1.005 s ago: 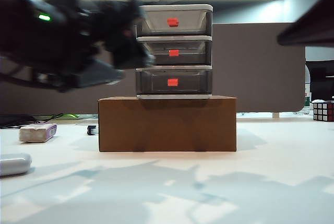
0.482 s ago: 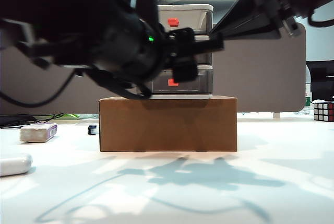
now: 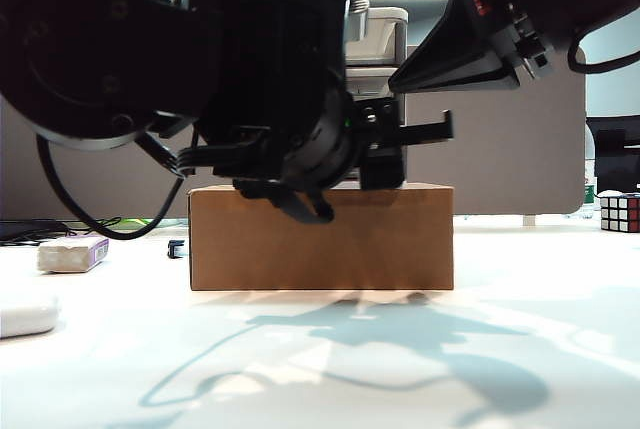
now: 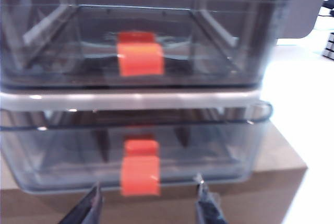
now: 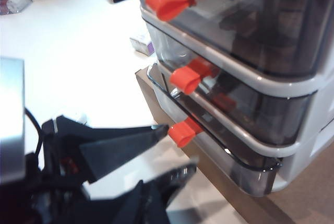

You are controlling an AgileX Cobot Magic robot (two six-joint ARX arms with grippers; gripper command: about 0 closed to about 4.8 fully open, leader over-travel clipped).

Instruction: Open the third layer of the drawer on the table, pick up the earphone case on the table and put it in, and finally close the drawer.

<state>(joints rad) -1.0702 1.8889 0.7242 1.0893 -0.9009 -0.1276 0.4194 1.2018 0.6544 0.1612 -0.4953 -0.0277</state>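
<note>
From outside, the drawer (image 3: 378, 34) stands on a box (image 3: 321, 237); the earphone case (image 3: 27, 315) lies flat at the table's (image 3: 520, 339) left edge, long axis sideways.

Left wrist: left gripper (image 4: 148, 205) gapes around the third layer's (image 4: 62, 156) handle (image 4: 140, 167), not touching.

Right wrist: right gripper (image 5: 169, 153) stands apart beside it; drawers look empty.
</note>
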